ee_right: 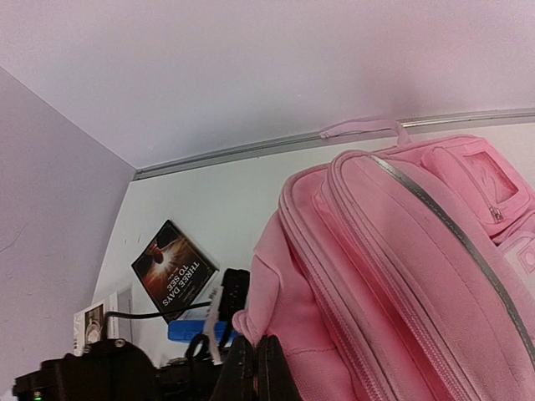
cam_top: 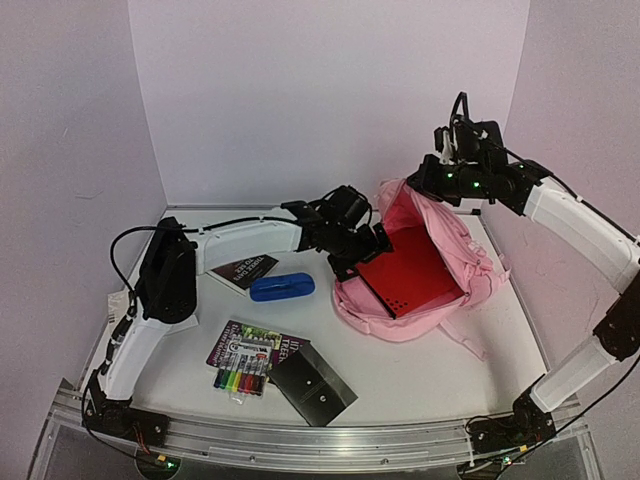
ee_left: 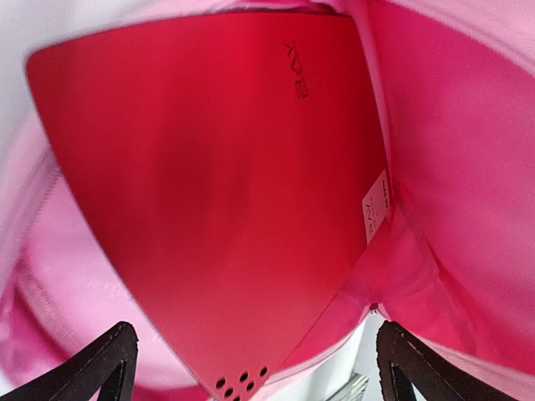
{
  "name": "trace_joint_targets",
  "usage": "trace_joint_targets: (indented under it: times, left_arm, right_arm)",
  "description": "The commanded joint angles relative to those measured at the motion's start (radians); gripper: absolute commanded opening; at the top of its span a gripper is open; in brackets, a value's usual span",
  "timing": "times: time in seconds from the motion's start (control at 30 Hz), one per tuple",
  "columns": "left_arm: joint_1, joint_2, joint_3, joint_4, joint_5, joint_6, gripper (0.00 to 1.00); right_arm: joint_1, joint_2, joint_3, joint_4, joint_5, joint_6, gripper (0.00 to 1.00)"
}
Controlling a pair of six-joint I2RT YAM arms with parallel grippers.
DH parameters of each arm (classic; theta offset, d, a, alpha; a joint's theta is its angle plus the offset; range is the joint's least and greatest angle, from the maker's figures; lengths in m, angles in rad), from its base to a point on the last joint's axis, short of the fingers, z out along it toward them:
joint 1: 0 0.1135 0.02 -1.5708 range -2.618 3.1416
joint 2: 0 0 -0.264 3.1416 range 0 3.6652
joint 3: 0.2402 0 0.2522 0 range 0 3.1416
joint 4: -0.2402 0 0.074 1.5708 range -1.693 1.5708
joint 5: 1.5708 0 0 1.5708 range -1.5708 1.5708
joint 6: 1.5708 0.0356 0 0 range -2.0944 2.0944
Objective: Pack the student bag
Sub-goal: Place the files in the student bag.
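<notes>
The student bag (cam_top: 455, 240), a large pink backpack, lies at the right of the table with its mouth held up. A flat red board with small holes in one corner (cam_top: 410, 272) lies half inside it. My left gripper (cam_top: 352, 262) is at the bag's mouth and stands open. In the left wrist view the red board (ee_left: 209, 167) fills the frame, its corner between the wide-apart fingers (ee_left: 109, 359) of the left gripper (ee_left: 257, 342) and touching neither. My right gripper (cam_top: 415, 185) is shut on the bag's upper rim, with pink fabric (ee_right: 276, 317) pinched in that gripper (ee_right: 257, 349).
A blue pencil case (cam_top: 282, 287) and a dark book (cam_top: 243, 270) lie left of the bag. Nearer the front are a second book (cam_top: 255, 342), a pack of coloured markers (cam_top: 240, 377) and a black flat case (cam_top: 312, 383). White walls close the back and sides.
</notes>
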Motion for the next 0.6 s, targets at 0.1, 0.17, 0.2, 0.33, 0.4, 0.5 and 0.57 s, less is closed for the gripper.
trace_joint_targets:
  times: [0.1, 0.17, 0.2, 0.33, 0.4, 0.5, 0.57]
  left_arm:
    - [0.016, -0.219, -0.060, -0.204, -0.152, 0.245, 1.00]
    - [0.030, -0.277, -0.147, -0.157, -0.150, 0.303, 0.99]
    - [0.038, -0.301, -0.188, -0.138, -0.148, 0.339, 0.99]
    - [0.074, -0.322, -0.262, -0.118, -0.114, 0.401, 0.91]
    - [0.076, -0.302, -0.270, -0.101, -0.110, 0.452, 0.85]
    - [0.077, -0.259, -0.265, -0.092, -0.094, 0.504, 0.78]
    - [0.077, -0.232, -0.253, -0.098, -0.066, 0.527, 0.73]
  right_arm:
    - [-0.019, -0.026, 0.033, 0.141, 0.030, -0.067, 0.00]
    - [-0.030, -0.037, 0.029, 0.139, 0.002, -0.080, 0.00]
    - [-0.031, -0.044, 0.024, 0.138, -0.008, -0.088, 0.00]
    - [-0.032, -0.068, -0.011, 0.132, -0.063, -0.114, 0.00]
    - [-0.032, -0.071, -0.032, 0.129, -0.094, -0.114, 0.00]
    - [-0.033, -0.069, -0.074, 0.117, -0.131, -0.110, 0.00]
    - [-0.032, -0.066, -0.112, 0.112, -0.140, -0.107, 0.00]
